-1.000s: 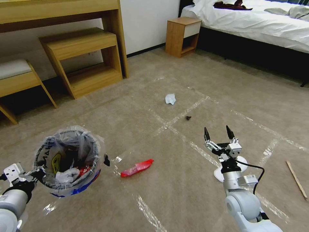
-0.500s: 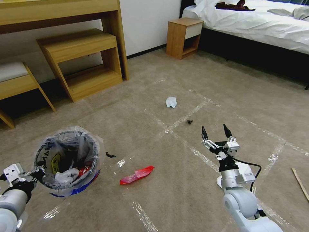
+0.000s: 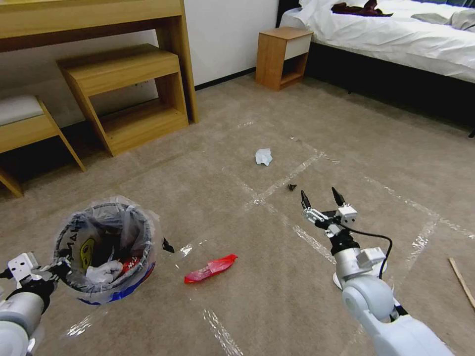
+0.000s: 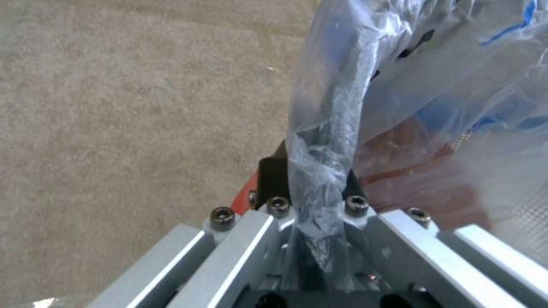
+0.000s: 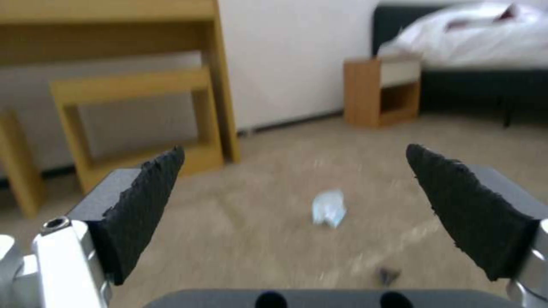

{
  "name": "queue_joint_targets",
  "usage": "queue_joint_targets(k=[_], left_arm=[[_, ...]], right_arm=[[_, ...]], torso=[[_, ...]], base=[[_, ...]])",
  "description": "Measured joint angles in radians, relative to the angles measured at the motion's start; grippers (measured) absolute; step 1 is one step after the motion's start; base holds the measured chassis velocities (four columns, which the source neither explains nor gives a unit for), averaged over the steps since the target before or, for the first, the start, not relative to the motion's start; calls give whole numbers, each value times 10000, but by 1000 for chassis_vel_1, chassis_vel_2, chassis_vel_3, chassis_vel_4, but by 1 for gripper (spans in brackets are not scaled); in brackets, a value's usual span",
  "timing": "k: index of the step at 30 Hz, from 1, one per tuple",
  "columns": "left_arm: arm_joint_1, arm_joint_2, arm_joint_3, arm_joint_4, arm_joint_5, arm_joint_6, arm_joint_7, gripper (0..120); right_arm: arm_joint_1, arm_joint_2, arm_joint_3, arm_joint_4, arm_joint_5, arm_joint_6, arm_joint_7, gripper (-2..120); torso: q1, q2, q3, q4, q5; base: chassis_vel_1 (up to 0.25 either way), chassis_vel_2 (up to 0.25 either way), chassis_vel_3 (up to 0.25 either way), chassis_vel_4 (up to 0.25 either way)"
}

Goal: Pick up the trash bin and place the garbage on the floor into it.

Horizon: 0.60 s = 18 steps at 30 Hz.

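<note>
A: What is recorded on the left side?

B: Item one, the left gripper [image 3: 53, 269]; it is seen clamped on the near rim of the trash bin [image 3: 106, 249], the rim and its crinkly clear liner [image 4: 320, 162] pinched between the jaws in the left wrist view; the bin is held upright off the carpet [image 3: 237, 301], just beyond the gripper; white tissue and a red scrap are noted inside.

A: And between the two grippers?

B: Item two, a small black scrap [image 3: 167, 245], just to the right of the bin; item three, a red wrapper [image 3: 210, 268], lying flat on the carpet, well apart from both grippers, nearer the bin than the right gripper.

A: The right side?

B: Item four, the right gripper [image 3: 322, 199]; jaws spread wide, nothing held, raised above the carpet; item five, a white tissue wad [image 3: 263, 156], ahead of that gripper and slightly to its left; item six, a small dark scrap [image 3: 291, 187], just ahead of the left fingertip; item seven, a white slipper [image 3: 338, 280], partly hidden behind the right arm; item eight, a thin wooden stick [image 3: 462, 283], well off to the right.
</note>
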Motion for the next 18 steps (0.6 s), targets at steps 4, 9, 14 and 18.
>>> queue_joint_targets(k=[4, 9, 14, 18], left_arm=[[-230, 76, 168, 96, -52, 50, -39, 1], [-262, 111, 220, 140, -118, 101, -46, 1], [-262, 50, 217, 90, -119, 120, -61, 1], [-245, -64, 213, 47, -79, 129, -65, 1]], right_arm=[[630, -624, -899, 224, 731, -802, 288, 100], [1882, -1128, -2847, 392, 1757, -1889, 646, 100], [3337, -1397, -4898, 395, 2496, -2579, 820, 100], [5355, -1260, -7063, 408, 3228, -3270, 1389, 100]], torso=[[0, 0, 0, -2, -1], [0, -1, 1, -2, 0], [0, -2, 1, 0, 1], [0, -2, 1, 0, -3]], base=[[0, 0, 0, 0], [0, 0, 0, 0], [0, 0, 0, 0], [0, 0, 0, 0]])
